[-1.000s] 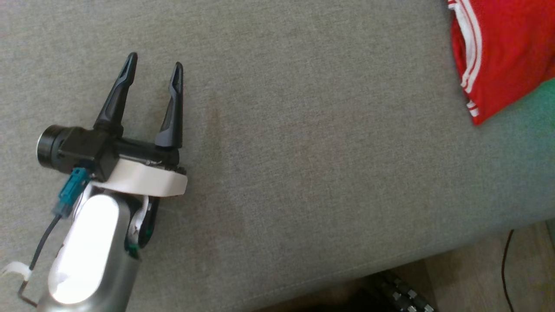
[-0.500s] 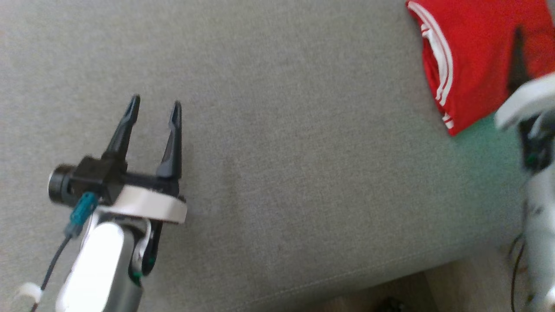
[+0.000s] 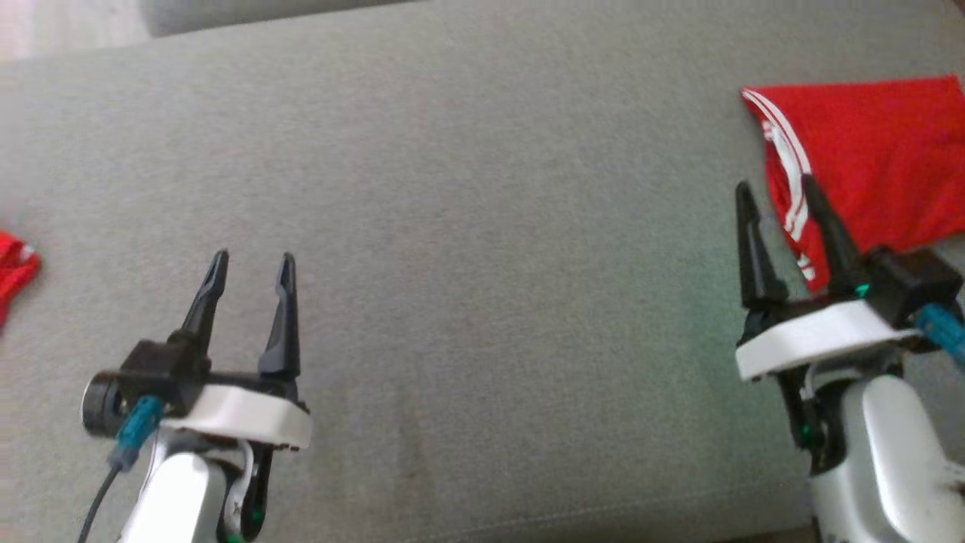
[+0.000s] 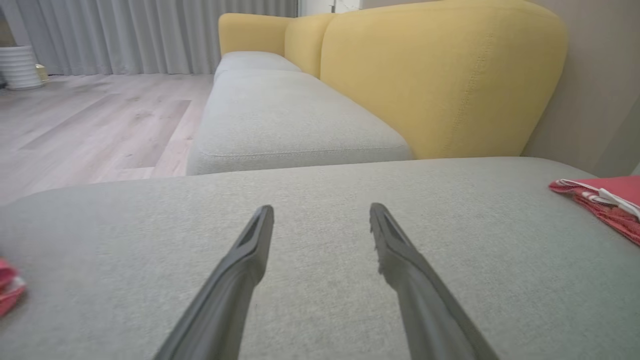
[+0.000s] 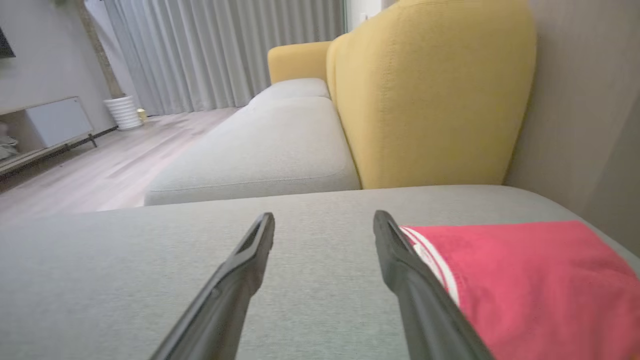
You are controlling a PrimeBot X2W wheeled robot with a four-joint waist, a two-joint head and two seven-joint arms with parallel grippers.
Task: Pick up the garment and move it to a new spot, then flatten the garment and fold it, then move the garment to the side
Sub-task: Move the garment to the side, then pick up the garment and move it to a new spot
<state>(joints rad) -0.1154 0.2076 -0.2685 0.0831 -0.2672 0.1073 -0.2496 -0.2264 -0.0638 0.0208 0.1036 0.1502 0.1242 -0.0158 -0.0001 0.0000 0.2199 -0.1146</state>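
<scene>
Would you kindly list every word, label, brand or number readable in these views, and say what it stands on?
None: no text can be read anywhere.
The red garment carries only white stripes, and the grey cushion and yellow backrest are plain.

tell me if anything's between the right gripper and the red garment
Nothing visible is in the way. The right gripper, jaws open, is held well higher than the striped edge of the red garment, which lies on the grey cushion. In the right wrist view the garment starts just beside one finger.

Home living room: yellow-backed sofa (image 4: 440,75), curtains (image 5: 225,50), wooden floor (image 4: 100,120).
</scene>
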